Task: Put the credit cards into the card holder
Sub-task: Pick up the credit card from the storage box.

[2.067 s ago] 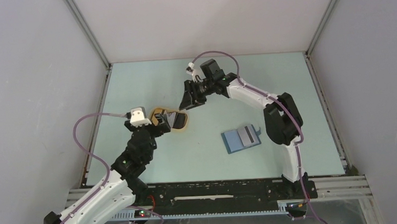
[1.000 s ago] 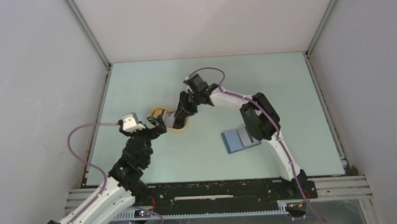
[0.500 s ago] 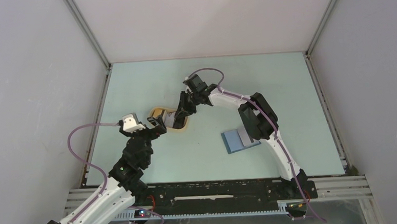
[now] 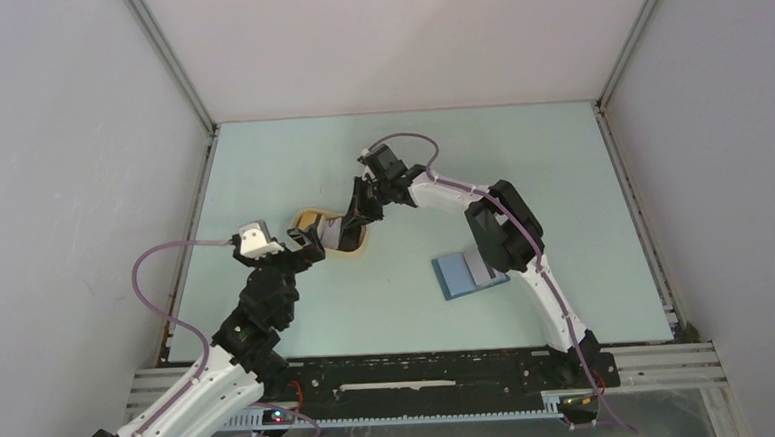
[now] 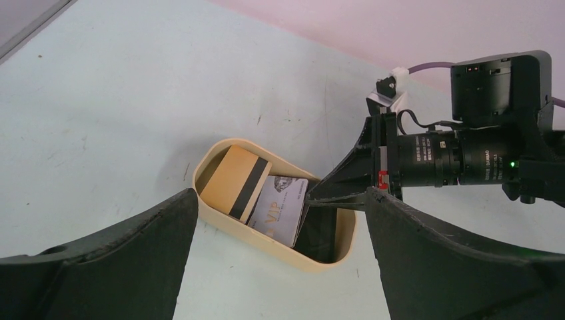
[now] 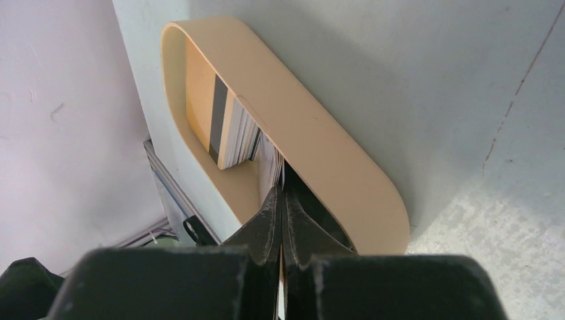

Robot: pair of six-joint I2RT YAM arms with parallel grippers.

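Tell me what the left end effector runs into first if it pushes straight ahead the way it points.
Can't tell what comes first straight ahead of the open left end effector; the tan tray and its cards are in view there, and so is the right arm. Height is unclear, so it might clear the rim.

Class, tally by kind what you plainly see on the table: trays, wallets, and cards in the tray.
Tray: 1
Wallet: 1
Cards in tray: 2, the striped card and the VIP card; a dark patch may hide another
Total: 4
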